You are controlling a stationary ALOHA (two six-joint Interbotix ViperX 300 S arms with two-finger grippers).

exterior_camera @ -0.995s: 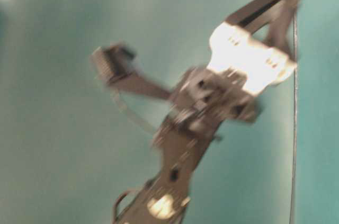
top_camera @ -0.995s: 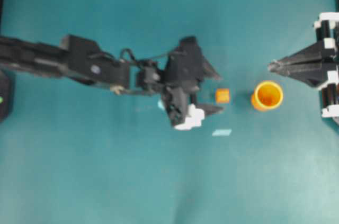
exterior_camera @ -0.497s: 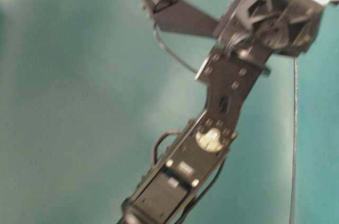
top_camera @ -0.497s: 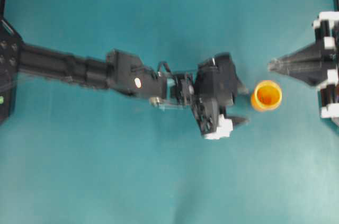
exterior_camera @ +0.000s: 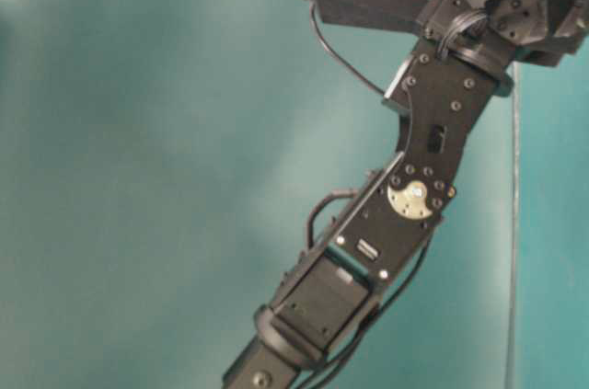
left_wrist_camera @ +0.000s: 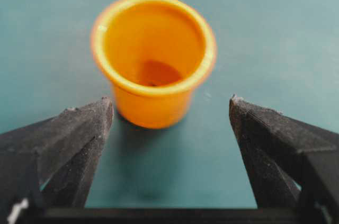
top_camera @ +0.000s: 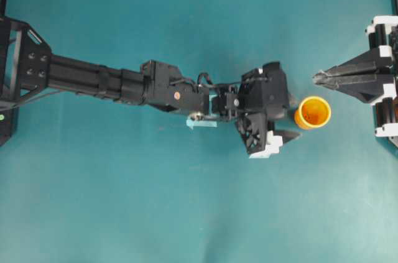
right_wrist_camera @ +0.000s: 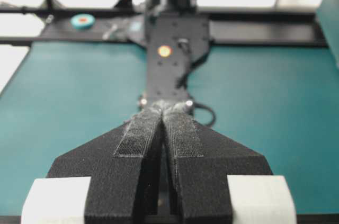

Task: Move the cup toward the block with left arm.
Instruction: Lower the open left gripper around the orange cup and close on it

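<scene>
Small yellow-orange plastic cup (top_camera: 313,112) stands upright on the teal surface (top_camera: 186,213), right of centre. Long black jointed left arm (top_camera: 118,83) reaches in from the left; its claw (top_camera: 291,115) is spread wide and released, fingertips (left_wrist_camera: 90,123) just short of the cup, one to each side. Right claw (top_camera: 318,78) clenched, beyond the cup. Tiny orange block not visible.
</scene>
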